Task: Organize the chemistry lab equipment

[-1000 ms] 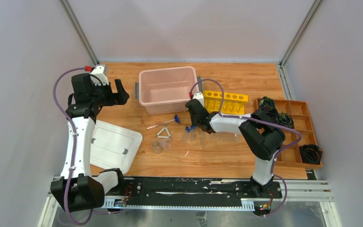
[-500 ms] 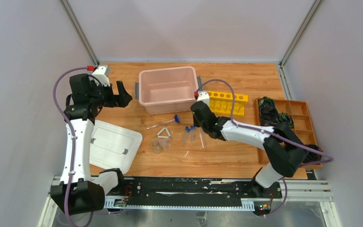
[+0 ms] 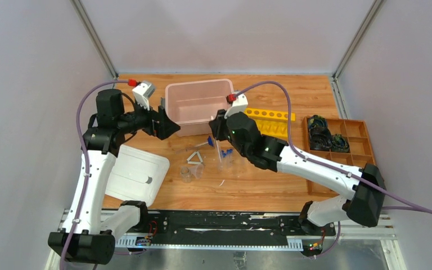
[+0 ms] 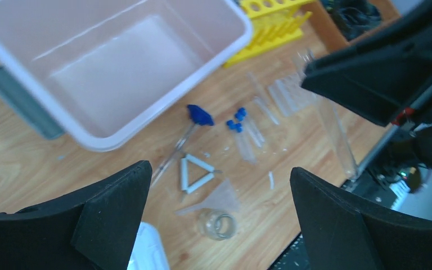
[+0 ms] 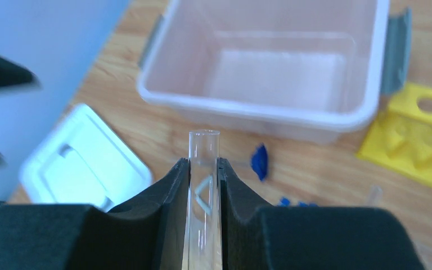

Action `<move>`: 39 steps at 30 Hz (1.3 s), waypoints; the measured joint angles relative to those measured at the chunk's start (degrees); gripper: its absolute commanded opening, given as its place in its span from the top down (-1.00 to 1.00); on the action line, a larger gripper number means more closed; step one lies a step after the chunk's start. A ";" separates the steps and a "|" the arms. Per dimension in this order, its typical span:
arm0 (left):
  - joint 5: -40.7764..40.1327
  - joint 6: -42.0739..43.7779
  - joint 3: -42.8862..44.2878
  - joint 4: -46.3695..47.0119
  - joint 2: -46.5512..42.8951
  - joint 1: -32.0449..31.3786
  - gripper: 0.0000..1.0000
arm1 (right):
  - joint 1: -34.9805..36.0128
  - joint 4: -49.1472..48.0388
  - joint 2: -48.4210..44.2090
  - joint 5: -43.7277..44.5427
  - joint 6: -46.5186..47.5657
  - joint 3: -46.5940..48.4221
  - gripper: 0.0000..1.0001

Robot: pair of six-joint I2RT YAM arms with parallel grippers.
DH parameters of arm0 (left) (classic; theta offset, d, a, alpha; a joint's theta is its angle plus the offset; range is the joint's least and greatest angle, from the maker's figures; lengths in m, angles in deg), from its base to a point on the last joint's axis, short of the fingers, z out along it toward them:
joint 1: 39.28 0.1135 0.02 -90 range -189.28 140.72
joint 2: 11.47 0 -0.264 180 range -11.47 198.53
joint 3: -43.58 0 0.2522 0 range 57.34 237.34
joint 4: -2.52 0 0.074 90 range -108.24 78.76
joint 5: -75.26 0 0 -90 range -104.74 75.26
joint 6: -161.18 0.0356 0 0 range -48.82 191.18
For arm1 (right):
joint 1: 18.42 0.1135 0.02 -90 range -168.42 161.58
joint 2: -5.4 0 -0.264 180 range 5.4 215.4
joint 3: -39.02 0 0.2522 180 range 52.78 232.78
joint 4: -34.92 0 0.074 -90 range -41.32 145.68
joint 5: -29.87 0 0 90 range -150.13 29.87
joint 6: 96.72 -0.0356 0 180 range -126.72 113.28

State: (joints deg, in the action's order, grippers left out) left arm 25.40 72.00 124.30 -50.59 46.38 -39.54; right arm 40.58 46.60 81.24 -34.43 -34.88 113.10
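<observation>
My right gripper [image 5: 203, 164] is shut on a clear open-ended tube [image 5: 203, 140], held above the table in front of the pink bin [image 5: 247, 109]; in the top view this gripper [image 3: 220, 134] hangs over the loose items. Blue-capped tubes [image 3: 225, 154] [image 4: 238, 120], the white triangle [image 3: 194, 158] [image 4: 196, 173], the blue-tipped rod [image 3: 196, 145] [image 4: 200, 115] and a small clear cup [image 3: 187, 175] [image 4: 217, 223] lie on the wood. My left gripper [image 3: 167, 126] [image 4: 220, 170] is open and empty, high above them.
A yellow tube rack [image 3: 271, 120] stands right of the pink bin [image 3: 175, 90]. A white lid [image 3: 135, 171] lies at the left. The wooden compartment tray [image 3: 355, 130] with black coils is at the right. A clear funnel [image 4: 220, 198] lies by the cup.
My right arm has stretched left and lifted the clear tube off the table toward the bin. My left gripper has swung right to the bin's left front corner.
</observation>
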 measured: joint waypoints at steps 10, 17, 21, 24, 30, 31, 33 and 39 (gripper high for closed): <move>5.35 -8.15 -1.66 0.63 -0.59 -6.91 -0.99 | 3.08 -1.38 7.39 0.92 -1.25 17.33 1.00; 6.84 -15.47 -5.33 6.56 -1.79 -10.62 -0.84 | 5.95 -2.43 11.47 1.97 -1.27 20.81 1.00; 7.56 -18.84 -6.73 10.71 -1.92 -10.86 -0.61 | 6.82 -3.76 11.58 2.89 -1.25 20.87 1.00; 8.57 -21.16 -7.98 13.46 -1.81 -10.91 -0.35 | 6.91 -4.68 11.58 3.34 -1.25 20.90 1.00; 10.95 -23.74 -9.46 16.31 -0.66 -11.17 0.21 | 6.97 -5.92 11.58 4.09 -1.16 20.90 1.00; 11.17 -24.06 -9.60 16.52 -0.61 -11.19 0.32 | 6.97 -6.01 11.58 4.20 -1.16 20.90 1.00; 11.61 -24.37 -9.64 16.85 -0.57 -11.21 0.51 | 6.97 -6.16 11.61 4.35 -1.14 20.90 1.00; 12.35 -23.39 -9.64 16.68 -0.20 -11.19 0.82 | 6.91 -5.01 11.56 4.26 -2.29 21.07 0.02</move>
State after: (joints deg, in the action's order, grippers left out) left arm 37.75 48.61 114.66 -33.92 46.18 -50.73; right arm 47.49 41.59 92.80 -30.17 -37.17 134.17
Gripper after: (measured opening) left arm 0.264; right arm 0.278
